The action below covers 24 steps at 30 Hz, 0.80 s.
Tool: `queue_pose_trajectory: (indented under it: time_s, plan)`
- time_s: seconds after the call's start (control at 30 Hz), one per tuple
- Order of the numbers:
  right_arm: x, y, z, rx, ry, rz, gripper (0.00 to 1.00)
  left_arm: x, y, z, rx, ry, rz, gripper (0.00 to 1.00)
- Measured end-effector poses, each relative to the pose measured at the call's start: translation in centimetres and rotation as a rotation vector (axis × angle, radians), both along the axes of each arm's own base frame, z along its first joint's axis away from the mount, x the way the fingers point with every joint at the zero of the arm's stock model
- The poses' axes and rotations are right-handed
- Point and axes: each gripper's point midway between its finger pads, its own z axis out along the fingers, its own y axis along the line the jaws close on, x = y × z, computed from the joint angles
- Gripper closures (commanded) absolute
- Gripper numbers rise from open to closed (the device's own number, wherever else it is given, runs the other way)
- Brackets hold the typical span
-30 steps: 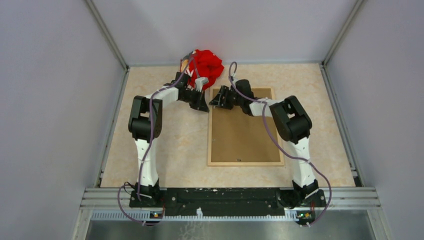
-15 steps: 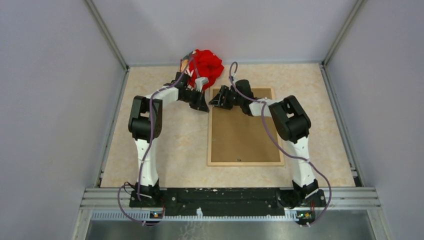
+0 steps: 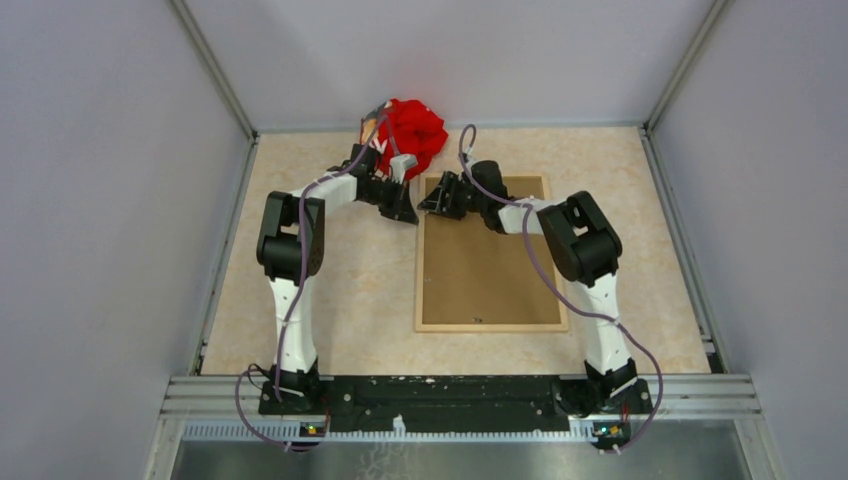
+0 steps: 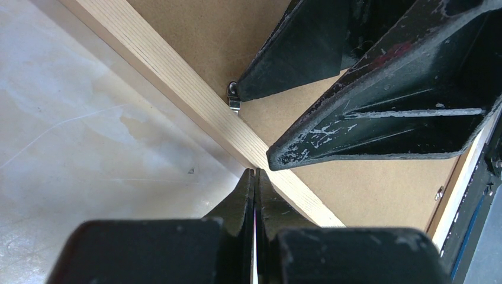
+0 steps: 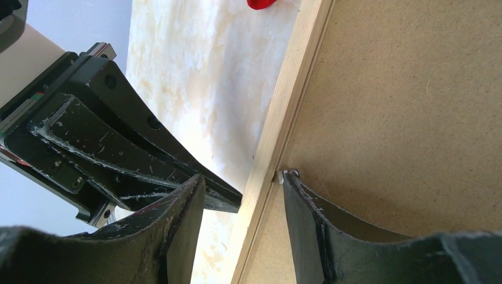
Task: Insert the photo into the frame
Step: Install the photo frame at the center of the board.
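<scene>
- Top view: the frame lies face-down on the marbled desk, with its brown fibreboard backing up; the photo is nowhere visible.
- Left wrist: the left end effector is clenched and empty, its tip at the pale grained moulding.
- Right wrist: the right end effector is released and sits astride that moulding, one finger at a metal tab. This looks like tab-turning, which needs a fine sideways nudge.

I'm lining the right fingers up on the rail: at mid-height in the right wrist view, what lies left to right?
left gripper → table → frame → metal clip → backing board
</scene>
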Motion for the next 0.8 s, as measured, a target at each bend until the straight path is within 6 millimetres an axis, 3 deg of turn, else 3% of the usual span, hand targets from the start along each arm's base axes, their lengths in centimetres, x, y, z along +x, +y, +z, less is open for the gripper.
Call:
queue_pose_trajectory:
  time_s: [0.8]
  plan:
    - [0.19, 0.05, -0.18, 0.012, 0.002, -0.129, 0.5, 0.08, 0.05, -0.01, -0.002, -0.003, 0.001, 1.0]
